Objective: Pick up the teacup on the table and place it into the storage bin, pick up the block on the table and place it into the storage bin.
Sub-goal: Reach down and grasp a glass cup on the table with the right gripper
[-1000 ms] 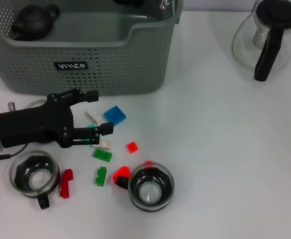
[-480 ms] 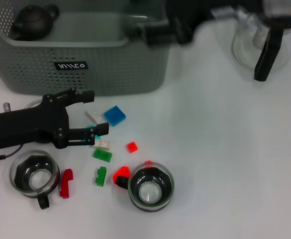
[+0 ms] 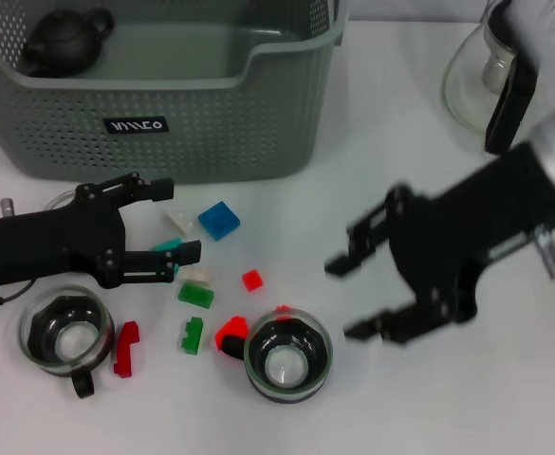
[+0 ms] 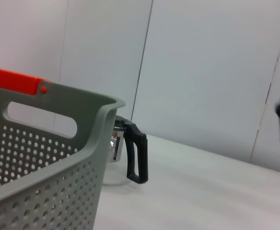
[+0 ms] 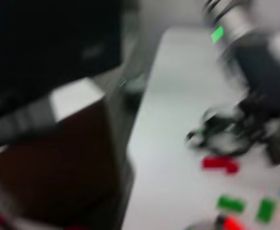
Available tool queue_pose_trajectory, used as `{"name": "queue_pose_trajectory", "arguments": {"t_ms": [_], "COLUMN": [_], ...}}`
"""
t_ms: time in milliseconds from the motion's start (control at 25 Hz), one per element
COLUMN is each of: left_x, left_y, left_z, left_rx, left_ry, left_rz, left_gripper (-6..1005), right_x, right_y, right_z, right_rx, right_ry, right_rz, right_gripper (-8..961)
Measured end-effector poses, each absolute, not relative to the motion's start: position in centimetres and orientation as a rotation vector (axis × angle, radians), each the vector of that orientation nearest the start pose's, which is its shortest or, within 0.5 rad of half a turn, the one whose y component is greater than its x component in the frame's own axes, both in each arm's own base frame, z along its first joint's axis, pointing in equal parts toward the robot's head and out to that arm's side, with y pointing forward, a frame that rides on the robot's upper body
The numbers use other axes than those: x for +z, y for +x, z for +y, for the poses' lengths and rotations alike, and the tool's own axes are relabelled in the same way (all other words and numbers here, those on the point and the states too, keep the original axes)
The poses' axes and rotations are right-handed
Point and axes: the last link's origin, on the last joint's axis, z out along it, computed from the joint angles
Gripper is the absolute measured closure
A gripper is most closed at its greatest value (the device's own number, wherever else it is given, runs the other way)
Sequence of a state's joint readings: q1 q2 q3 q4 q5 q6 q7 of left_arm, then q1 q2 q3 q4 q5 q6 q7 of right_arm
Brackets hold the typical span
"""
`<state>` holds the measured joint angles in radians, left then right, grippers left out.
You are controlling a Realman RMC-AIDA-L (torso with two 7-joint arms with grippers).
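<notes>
My left gripper [image 3: 168,220] lies low over the table [image 3: 381,171], fingers spread, just in front of the storage bin [image 3: 211,123]; the bin's perforated front wall runs along its left side. Between and around its fingertips lie small blocks: a white block [image 3: 177,221], a blue block [image 3: 218,219], a teal block [image 3: 168,245], all close together. Beside its body sits a teacup [image 3: 64,334], with a red block [image 3: 125,348] beside it. A second teacup [image 3: 287,356] stands near centre, a red piece touching its rim. My right gripper [image 3: 353,296] hangs open just beside that cup. Bare table lies between bin and glass pitcher [image 3: 505,76].
</notes>
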<state>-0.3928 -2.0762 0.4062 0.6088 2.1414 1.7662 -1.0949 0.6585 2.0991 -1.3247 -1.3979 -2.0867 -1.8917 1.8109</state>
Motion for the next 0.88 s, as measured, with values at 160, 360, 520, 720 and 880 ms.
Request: {"name": "queue_pose_trajectory", "arguments": {"t_ms": [160, 360, 520, 720, 880], "left_x": [1.4, 1.3, 1.2, 1.1, 1.1], "left_y": [-31.1, -31.1, -31.1, -31.2, -31.2], "left_z": [26.4, 26.3, 26.3, 26.1, 26.1], "left_rx": [-0.796, -0.804, -0.805, -0.808, -0.809], "left_ry": [-2.660, -2.658, -2.653, -2.645, -2.645], "left_rz": [-0.515, -0.520, -0.525, -0.534, -0.536], "left_gripper": [121, 122, 123, 124, 125], "right_x": [-3.1, -5.8, -7.4, -9.2, -10.5], "right_y": [10.4, 10.0, 9.5, 9.3, 9.2], "right_z": [29.0, 28.9, 28.6, 28.3, 28.2], "right_rx": [-0.259, -0.443, -0.538, -0.599, -0.608], "right_ry": [-3.398, -3.430, -3.451, -3.417, -3.375], "right_rz": [-0.318, -0.386, -0.451, -0.554, -0.621], "right_gripper": [370, 370, 371, 373, 374]}}
